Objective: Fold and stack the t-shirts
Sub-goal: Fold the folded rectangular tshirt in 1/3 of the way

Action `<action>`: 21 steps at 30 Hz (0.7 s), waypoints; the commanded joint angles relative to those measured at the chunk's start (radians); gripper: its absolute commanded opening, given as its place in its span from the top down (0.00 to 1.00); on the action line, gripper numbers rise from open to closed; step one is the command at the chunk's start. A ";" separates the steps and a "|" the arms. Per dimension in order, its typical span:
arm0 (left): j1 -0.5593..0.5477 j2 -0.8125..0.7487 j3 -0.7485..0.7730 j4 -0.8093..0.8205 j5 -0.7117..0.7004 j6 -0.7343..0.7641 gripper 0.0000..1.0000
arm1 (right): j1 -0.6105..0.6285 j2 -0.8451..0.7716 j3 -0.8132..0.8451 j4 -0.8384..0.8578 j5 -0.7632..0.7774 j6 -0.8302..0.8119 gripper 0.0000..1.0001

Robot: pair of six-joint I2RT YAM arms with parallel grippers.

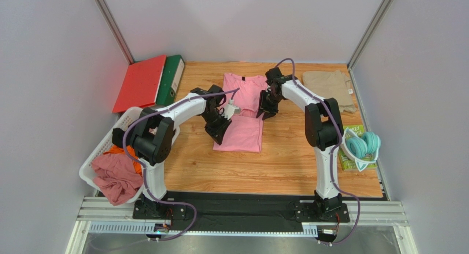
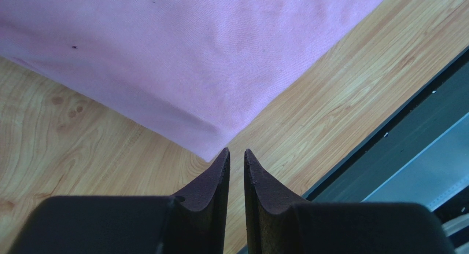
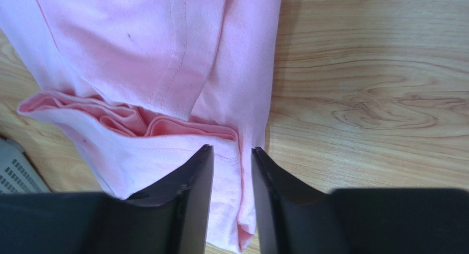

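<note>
Far left corner: red binder point(image 1: 141, 82) beside green binder point(image 1: 172, 78)
Left edge: white basket point(image 1: 104, 147)
Right edge: teal headphones point(image 1: 363, 145) over a green box point(image 1: 348, 161)

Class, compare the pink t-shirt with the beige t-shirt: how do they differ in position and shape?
The pink t-shirt lies mid-table; the beige t-shirt sits at the far right corner. The pink one is a long, narrow fold; the beige one is a shorter, squarer bundle. Both lie folded on the table.
</note>
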 commanded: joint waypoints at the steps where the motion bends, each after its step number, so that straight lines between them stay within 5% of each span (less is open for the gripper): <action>1: -0.016 -0.014 -0.028 0.014 -0.004 0.030 0.78 | -0.006 0.015 0.085 -0.047 0.068 -0.019 0.57; 7: -0.018 -0.046 -0.106 0.084 0.004 -0.009 0.78 | -0.004 -0.129 0.025 -0.067 0.099 0.001 0.53; 13: -0.018 -0.065 -0.186 0.169 0.013 -0.059 0.78 | 0.037 -0.371 -0.307 0.040 0.078 0.044 0.55; 21: 0.005 -0.157 -0.100 0.098 0.050 -0.047 0.79 | 0.161 -0.497 -0.501 0.181 -0.054 0.159 0.58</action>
